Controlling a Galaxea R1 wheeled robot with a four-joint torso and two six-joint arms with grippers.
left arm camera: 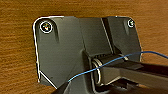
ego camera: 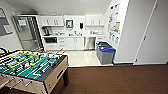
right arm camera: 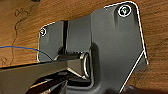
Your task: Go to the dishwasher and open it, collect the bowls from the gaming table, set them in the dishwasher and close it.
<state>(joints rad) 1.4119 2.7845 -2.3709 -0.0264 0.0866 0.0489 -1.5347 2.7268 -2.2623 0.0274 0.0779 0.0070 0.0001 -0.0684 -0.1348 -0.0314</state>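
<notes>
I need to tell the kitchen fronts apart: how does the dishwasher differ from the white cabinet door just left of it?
The dishwasher has a grey metallic front; the cabinet door is white. The dishwasher is one wide panel, while the cabinet door is narrower, one of several side by side. The dishwasher sits nearer the blue-lidded bin than the cabinet door does. Both stand shut under the same counter.
</notes>
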